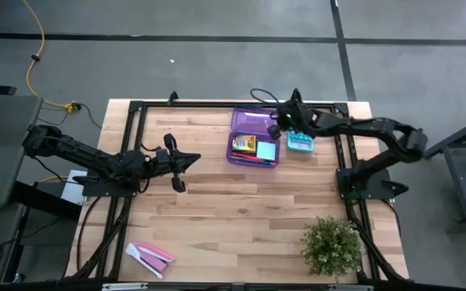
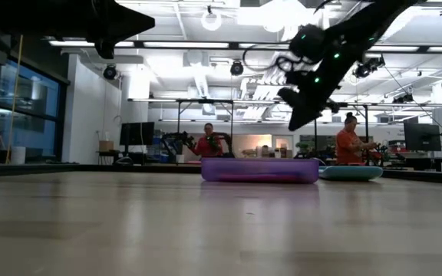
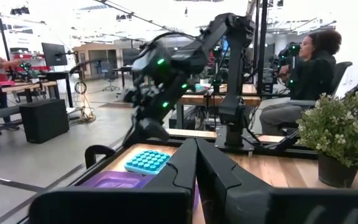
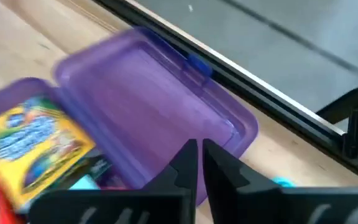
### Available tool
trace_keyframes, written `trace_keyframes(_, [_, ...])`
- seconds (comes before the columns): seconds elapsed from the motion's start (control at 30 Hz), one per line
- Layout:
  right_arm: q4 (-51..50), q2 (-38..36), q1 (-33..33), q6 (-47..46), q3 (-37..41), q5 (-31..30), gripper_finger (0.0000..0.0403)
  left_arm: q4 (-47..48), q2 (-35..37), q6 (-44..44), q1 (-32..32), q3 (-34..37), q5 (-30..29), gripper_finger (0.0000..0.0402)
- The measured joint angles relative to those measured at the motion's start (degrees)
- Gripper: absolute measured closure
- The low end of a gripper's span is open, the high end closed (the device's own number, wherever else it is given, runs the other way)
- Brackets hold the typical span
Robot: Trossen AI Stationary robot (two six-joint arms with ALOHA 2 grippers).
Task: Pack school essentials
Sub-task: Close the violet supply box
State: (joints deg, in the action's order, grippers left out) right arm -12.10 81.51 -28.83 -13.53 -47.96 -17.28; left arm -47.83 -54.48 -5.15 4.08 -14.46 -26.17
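From above, my right gripper (image 1: 280,118) hovers over the purple case (image 1: 254,121); the yellow crayon box (image 1: 243,144) lies inside, a light-blue pad (image 1: 299,142) just beside. Wrist view: my fingers (image 4: 185,163) pinched together, empty. My left gripper (image 1: 191,160) waits apart, closed.

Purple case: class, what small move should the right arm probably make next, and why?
Probably lower the right gripper to the open lid and swing it shut. The purple case already holds the crayon box and other items, and the gripper's closed, empty fingers hover beside the lid.
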Motion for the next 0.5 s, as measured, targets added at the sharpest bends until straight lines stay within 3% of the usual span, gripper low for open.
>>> trace_keyframes(0.2, [-13.38,10.20,-0.13,0.34,-7.76,-0.17,0.0397,0.04,0.00,-0.89,-0.04,0.00,0.00,0.0402])
trace_keyframes(0.3, [-13.86,12.76,-0.80,-0.83,-9.40,-4.62,0.0398,0.02,0.00,-0.90,-0.05,0.00,0.02,0.0402])
trace_keyframes(0.5, [-12.29,16.89,-5.24,-6.52,-12.33,-5.55,0.0401,0.02,0.00,-0.56,-0.07,0.00,0.01,0.0402])
